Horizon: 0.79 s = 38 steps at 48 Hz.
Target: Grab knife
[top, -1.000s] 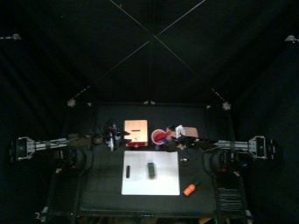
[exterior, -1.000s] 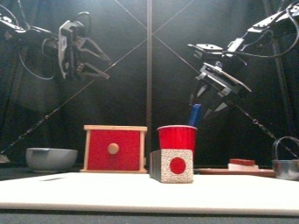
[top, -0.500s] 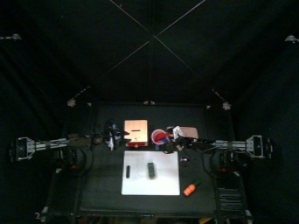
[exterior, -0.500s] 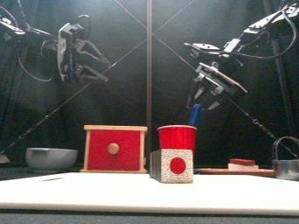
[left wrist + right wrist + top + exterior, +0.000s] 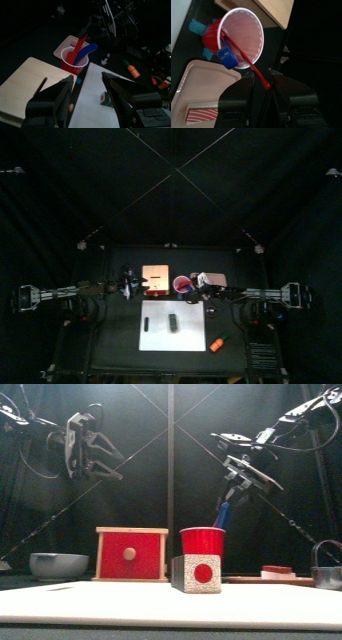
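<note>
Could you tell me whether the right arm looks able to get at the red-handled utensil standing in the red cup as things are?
Probably yes: the right tool already straddles the red handle sticking out of the red cup, with nothing in between.

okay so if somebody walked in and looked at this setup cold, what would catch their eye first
Probably the red cup at the table's middle, with a blue handle and a red one sticking out of it. The right claw hangs just above it, jaws on either side of the red handle's end. Next, the red-fronted wooden box left of the cup, and the left claw waiting high up.
</note>
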Motion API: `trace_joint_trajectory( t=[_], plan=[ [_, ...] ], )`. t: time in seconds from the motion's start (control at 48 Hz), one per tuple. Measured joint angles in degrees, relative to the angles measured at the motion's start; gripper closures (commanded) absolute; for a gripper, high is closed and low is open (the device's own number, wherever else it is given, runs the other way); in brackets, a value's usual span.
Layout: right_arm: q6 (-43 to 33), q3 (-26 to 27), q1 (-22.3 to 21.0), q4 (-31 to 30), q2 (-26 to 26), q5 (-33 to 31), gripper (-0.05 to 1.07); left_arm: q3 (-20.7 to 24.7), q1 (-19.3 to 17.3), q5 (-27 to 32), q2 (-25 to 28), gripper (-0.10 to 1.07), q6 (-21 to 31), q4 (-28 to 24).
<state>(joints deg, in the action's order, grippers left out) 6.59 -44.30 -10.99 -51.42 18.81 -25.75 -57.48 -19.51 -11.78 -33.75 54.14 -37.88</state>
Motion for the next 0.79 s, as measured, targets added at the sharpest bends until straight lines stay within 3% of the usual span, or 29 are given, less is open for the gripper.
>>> trace_joint_trajectory(
  t=[0.375,0.792],
  plan=[
    [0.0,0.26,0.09,-0.79,0.35,-0.09,0.68,0.0,-0.7,0.09,0.0,0.12,0.0,0.0],
    [-1.05,0.0,0.09,-0.35,11.25,-0.09,0.69,0.0,-1.49,0.09,0.0,0.12,0.0,-0.09]
  ],
)
